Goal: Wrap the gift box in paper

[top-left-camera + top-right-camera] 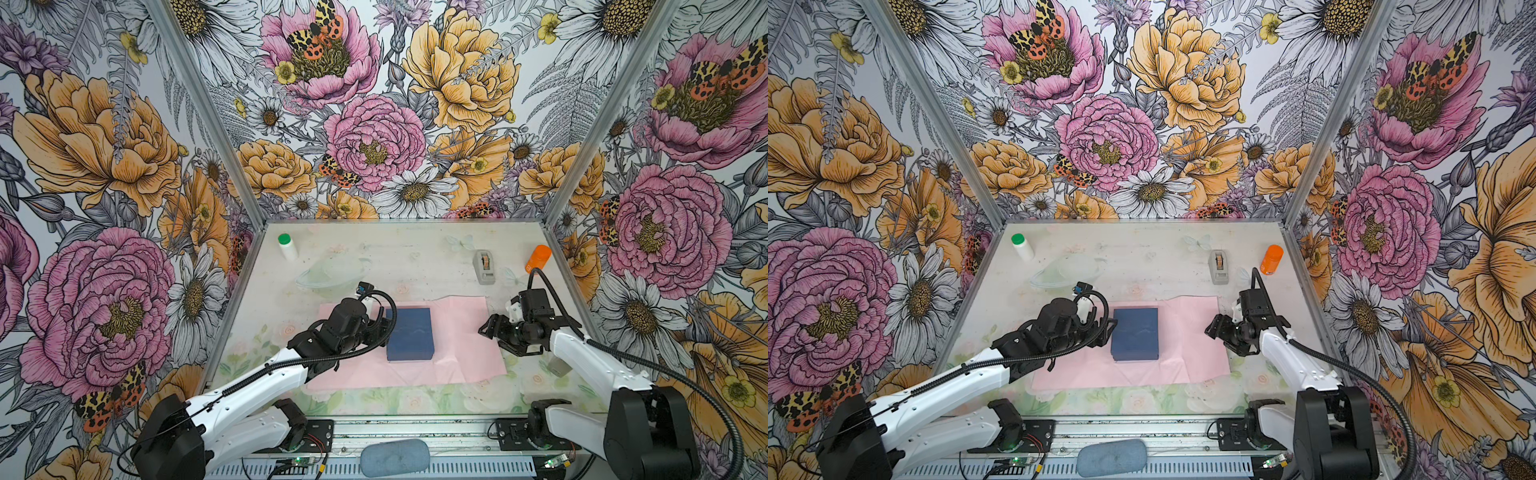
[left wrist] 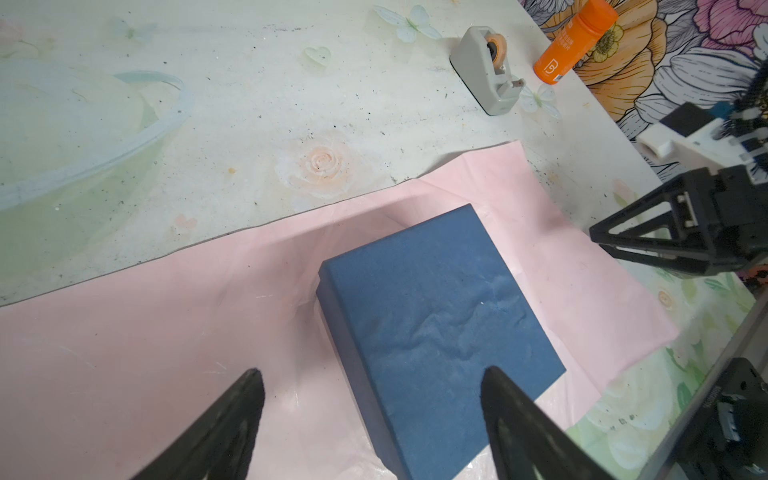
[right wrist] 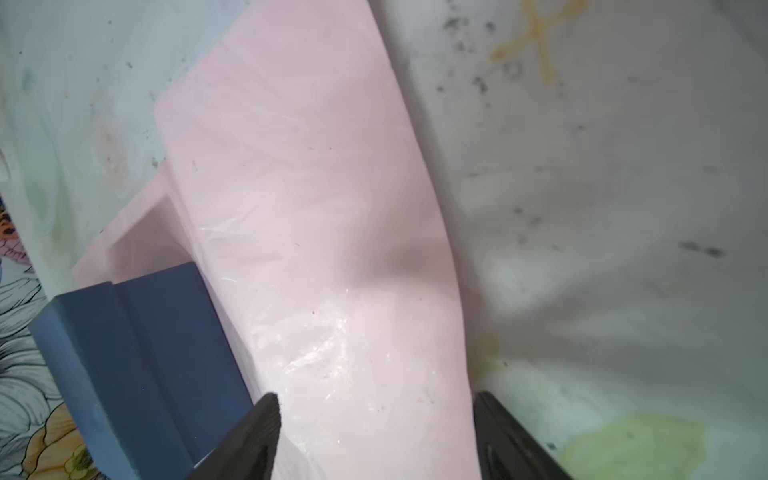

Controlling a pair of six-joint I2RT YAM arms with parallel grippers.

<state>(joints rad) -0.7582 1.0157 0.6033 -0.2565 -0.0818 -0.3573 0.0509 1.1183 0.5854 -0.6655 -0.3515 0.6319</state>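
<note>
The navy gift box [image 1: 410, 333] [image 1: 1135, 333] lies flat on the pale-pink paper [image 1: 457, 332] [image 1: 1192, 332], at about the sheet's middle. My left gripper [image 1: 384, 324] [image 2: 372, 372] is open at the box's left edge. In the left wrist view one finger is over the box [image 2: 440, 307] top and the other over bare paper [image 2: 166, 332]. My right gripper [image 1: 488, 330] [image 3: 374, 398] is open and empty at the paper's right edge, straddling a strip of paper [image 3: 324, 208]. The box [image 3: 158, 353] lies off to one side of it.
A grey tape dispenser [image 1: 484, 266] and an orange bottle [image 1: 539, 259] stand at the back right. A white bottle with a green cap [image 1: 286, 246] stands at the back left. Flowered walls enclose three sides. A grey-blue pad [image 1: 395, 457] lies on the front rail.
</note>
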